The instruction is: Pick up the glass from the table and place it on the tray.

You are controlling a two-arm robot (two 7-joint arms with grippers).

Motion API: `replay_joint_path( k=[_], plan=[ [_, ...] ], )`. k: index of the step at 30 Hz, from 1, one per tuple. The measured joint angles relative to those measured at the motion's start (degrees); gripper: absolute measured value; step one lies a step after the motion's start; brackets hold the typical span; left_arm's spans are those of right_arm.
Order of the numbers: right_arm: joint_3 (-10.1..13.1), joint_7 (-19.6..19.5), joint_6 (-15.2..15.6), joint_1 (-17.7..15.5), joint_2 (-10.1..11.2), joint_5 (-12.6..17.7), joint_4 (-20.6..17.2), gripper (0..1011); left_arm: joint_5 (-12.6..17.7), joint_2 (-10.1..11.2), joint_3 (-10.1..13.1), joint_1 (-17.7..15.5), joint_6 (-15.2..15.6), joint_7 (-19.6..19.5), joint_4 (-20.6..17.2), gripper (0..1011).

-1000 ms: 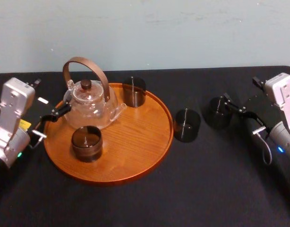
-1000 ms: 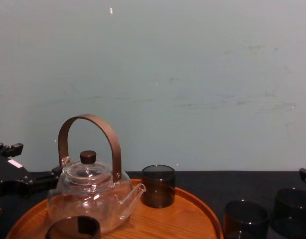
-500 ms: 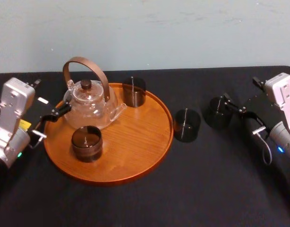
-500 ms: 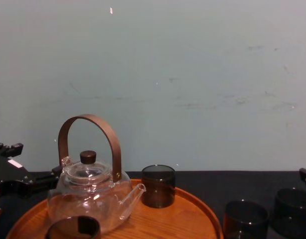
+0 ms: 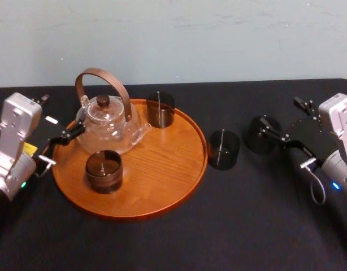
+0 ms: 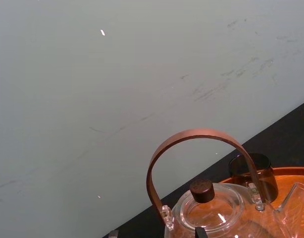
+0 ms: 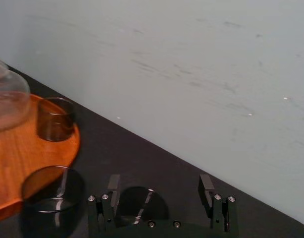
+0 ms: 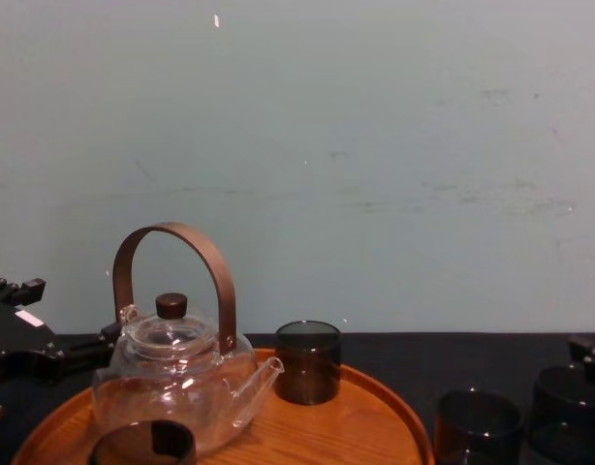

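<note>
Right gripper [image 5: 282,116], centre-right of head view: fingers wide apart, holding nothing. Dark smoked-glass tumbler [image 5: 260,135] upright on black cloth table [image 5: 230,226], just left of its fingertips, lined up with the gap. Round orange-brown wooden tray [image 5: 162,186] further left. Left gripper [image 5: 61,144] parked at tray's left rim.

Standing upright on the black matte table [image 5: 162,243], right of the tray [image 5: 162,169]: dark smoky glass [image 5: 223,149] just beside the rim, second glass [image 5: 260,134] farther right. Tray round, orange-brown wood, low rim, lying flat
</note>
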Motion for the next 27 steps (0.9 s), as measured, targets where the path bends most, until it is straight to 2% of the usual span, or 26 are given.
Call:
replay_joint_path(
  k=[17, 27],
  plan=[
    [0.97, 4.97, 1.67, -3.60, -0.56, 1.73, -4.11, 1002, 0.00, 0.00, 0.00, 0.00, 0.00, 0.00, 0.00, 1001],
    [1.06, 7.51, 2.54, -4.98, -1.77, 2.26, -5.31, 1002, 0.00, 0.00, 0.00, 0.00, 0.00, 0.00, 0.00, 1001]
  ],
)
